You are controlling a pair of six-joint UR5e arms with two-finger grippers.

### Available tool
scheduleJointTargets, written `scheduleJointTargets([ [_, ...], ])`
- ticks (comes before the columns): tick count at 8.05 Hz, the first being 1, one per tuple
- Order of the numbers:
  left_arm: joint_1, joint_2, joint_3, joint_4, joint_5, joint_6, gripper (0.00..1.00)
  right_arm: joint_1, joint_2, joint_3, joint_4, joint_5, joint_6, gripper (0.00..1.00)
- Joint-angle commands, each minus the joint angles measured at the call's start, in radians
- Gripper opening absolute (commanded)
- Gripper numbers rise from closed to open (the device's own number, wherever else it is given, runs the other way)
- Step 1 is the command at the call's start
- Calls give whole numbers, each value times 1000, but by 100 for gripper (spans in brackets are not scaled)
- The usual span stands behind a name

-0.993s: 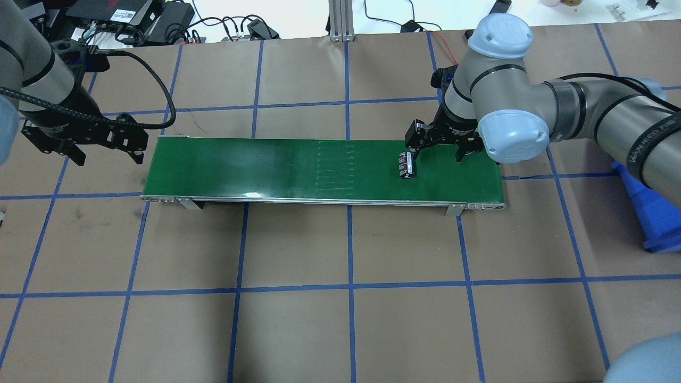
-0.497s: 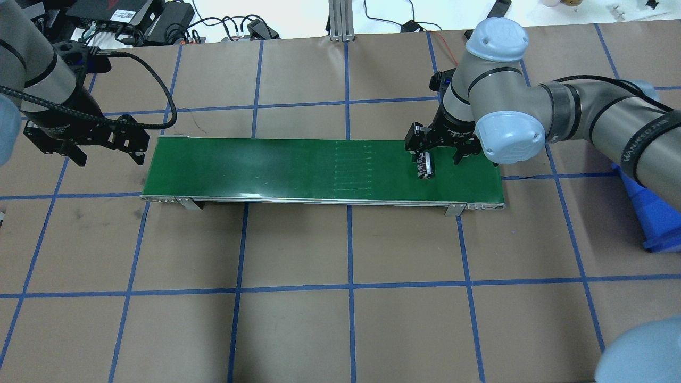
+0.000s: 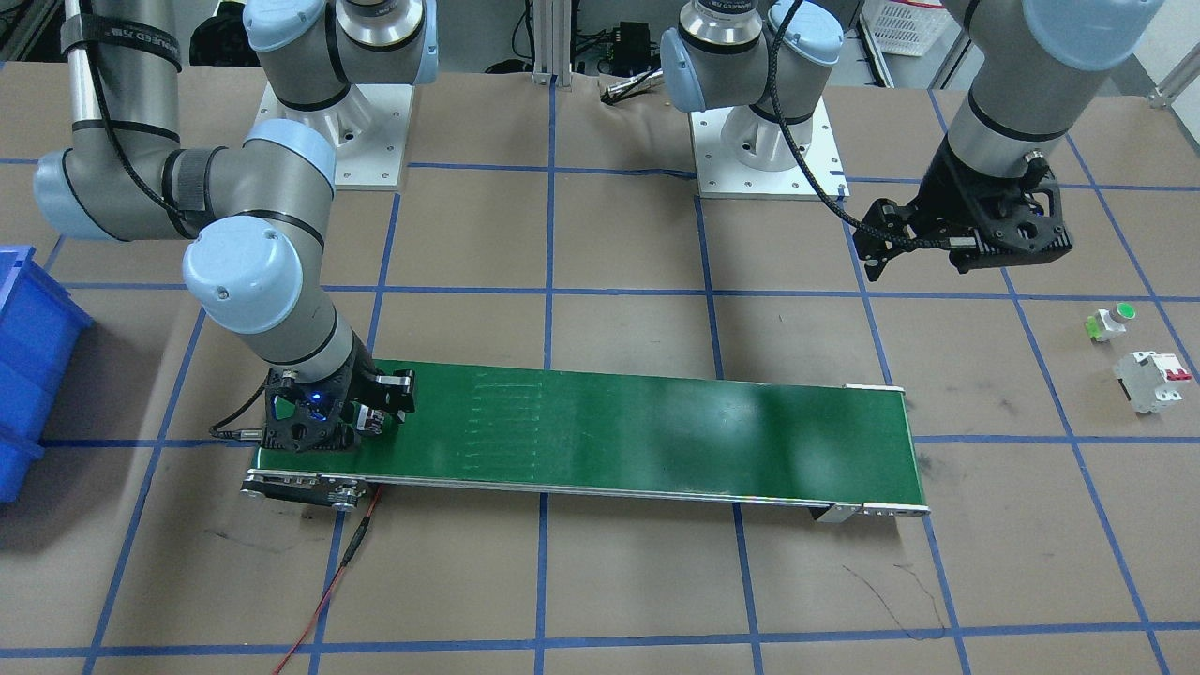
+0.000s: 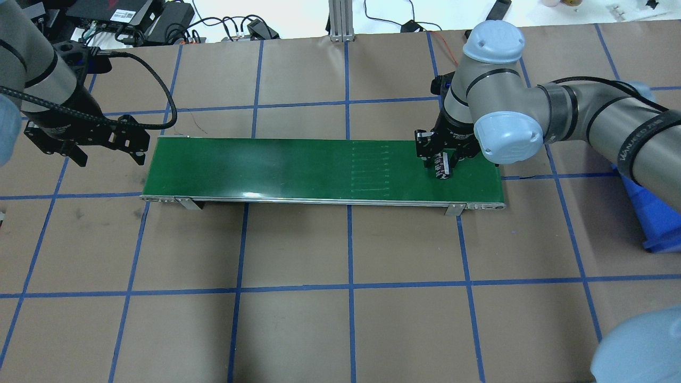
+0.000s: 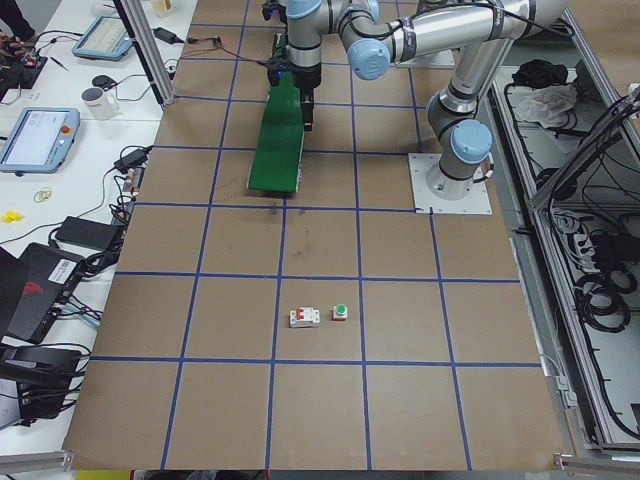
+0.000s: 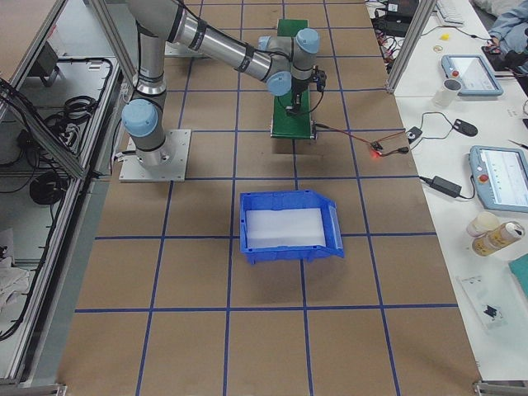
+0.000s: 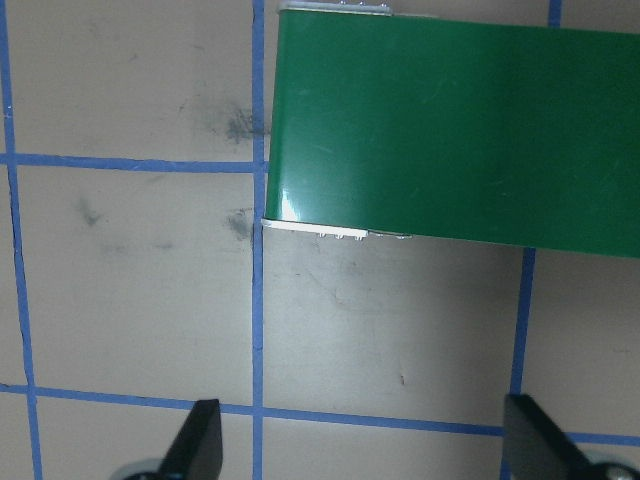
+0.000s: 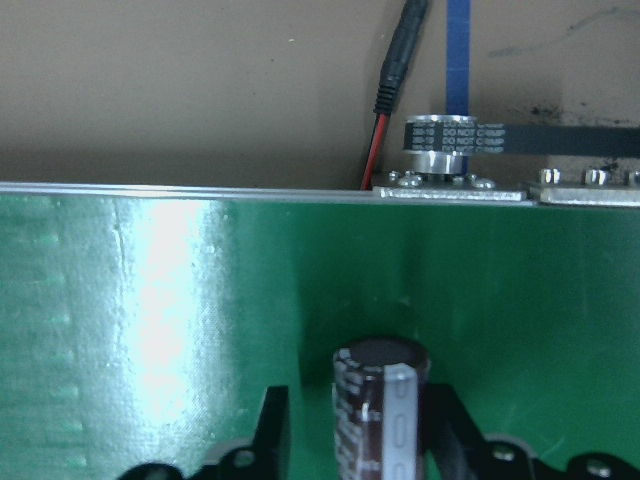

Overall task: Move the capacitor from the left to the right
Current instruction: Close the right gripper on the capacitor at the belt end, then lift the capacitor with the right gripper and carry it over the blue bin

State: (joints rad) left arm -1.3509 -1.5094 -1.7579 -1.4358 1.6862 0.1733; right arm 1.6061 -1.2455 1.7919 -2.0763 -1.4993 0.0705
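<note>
The capacitor [image 4: 441, 165], a stubby dark cylinder with pale stripes, lies on the green conveyor belt [image 4: 292, 165] near its right end. My right gripper [image 4: 440, 158] is low over the belt with its jaws on either side of the capacitor. In the right wrist view the capacitor [image 8: 385, 410] touches one finger [image 8: 447, 425], and a gap shows to the other finger [image 8: 272, 430]. The jaws are partly closed, not clamped. My left gripper [image 4: 109, 157] is open and empty above the table just off the belt's left end [image 7: 300, 215].
A blue bin [image 3: 28, 356] stands beyond the belt's right end. A white breaker [image 3: 1151, 380] and a green-capped button [image 3: 1109, 322] lie on the table past the belt's left end. A red and black cable [image 3: 337, 562] and the drive pulley [image 8: 450, 140] sit at the belt's right end.
The capacitor has ridden the belt to the right, in between the right gripper's fingers. Those fingers have narrowed around it. The left arm has not moved.
</note>
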Motion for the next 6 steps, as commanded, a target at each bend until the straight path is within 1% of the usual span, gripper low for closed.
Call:
scheduleJointTargets([
  [1,-1,0,0,-2,0,0,100,-2,1,0,28,-25,-47,0],
  [3,-1,0,0,0,0,0,100,-3,0,-14,44,-32,-54,0],
  [4,-1,0,0,0,1,0,100,-8,-11,-32,48,-54,-55,0],
  [5,-1,0,0,0,3,0,100,-26,-18,-87,62,-105,-58,0],
  [6,-1,0,-2,2,3,0,100,-78,-35,-145,150,-117,-98,0],
])
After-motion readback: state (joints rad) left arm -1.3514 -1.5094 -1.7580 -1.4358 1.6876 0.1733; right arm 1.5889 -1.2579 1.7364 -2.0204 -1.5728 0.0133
